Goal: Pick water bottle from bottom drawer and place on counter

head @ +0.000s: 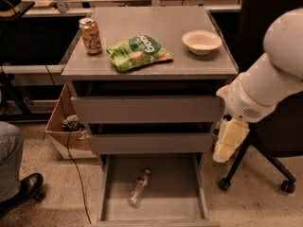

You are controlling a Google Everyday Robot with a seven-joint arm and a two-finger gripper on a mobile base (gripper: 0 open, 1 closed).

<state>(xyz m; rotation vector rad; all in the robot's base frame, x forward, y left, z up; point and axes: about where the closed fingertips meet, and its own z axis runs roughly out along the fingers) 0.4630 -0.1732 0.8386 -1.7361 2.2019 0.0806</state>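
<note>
the bottom drawer (176, 195) of the grey cabinet (147, 110) is pulled out toward the camera, and the bottle (139, 188) lies on its side on the drawer's flat floor. it sits a little left of the cabinet's middle line, slanted, with its narrow end toward the cabinet's back and its base nearer the drawer's front edge. it touches neither side wall.

the gripper (230, 140) hangs just beside the cabinet's right side, level with the middle drawer and pointing down. it ends a white arm (270, 82) that comes in from the upper right. it is well apart from the bottle and higher than the open drawer. i cannot tell whether its grip is wide or narrow.

the 2 upper drawers (150, 144) are pushed in, with dark gaps above their fronts.

the table (156, 15), the cabinet's flat top, carries 3 things. a gold can (90, 36) stands upright near the left edge. a green chip bag (138, 52) lies flat near the front, between the can and the middle. a pale bowl (201, 41) sits toward the right edge.

a black chair (272, 143) stands right of the cabinet, behind the arm. a cardboard box (60, 137) rests on the floor at the cabinet's left, and a black shoe (26, 188) shows further left.
</note>
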